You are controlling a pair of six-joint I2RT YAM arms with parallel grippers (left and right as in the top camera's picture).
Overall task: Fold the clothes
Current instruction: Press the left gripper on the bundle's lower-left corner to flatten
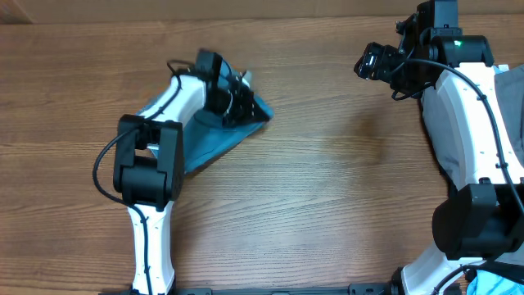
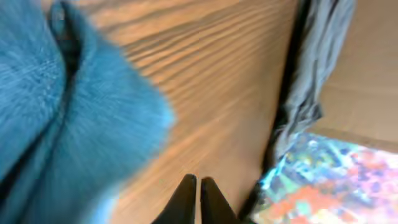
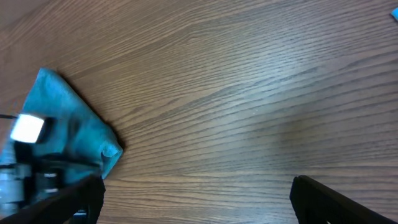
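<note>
1. Garment: a teal-blue soft cloth garment [image 1: 214,141], folded into a rough triangle, lies left of centre on the brown wood-grain table [image 1: 327,188]. It is partly under the left arm, with one corner pointing toward the middle of the table.
2. Handling, as I judge it: light, limp and not fragile. It will sag and drape if lifted by one point, and the layers may slide apart. A pinch through all the layers at a corner or along the folded edge looks safest, and the weave seems to offer enough grip.
3. Left gripper [image 2: 191,198]: its black fingers are pressed together with nothing between them, just beside the garment's edge over bare wood. The wrist view is blurred, so I cannot tell whether they touch the fabric.
4. Right gripper [image 3: 193,193]: its fingers are spread wide and empty above bare table. It is well apart from the garment and faces one of its corners.
5. Further out: a grey fabric piece [image 1: 440,123] lies at the table's right edge beneath the right arm. A multicoloured patterned surface [image 2: 329,180] shows beyond the table's edge.
</note>
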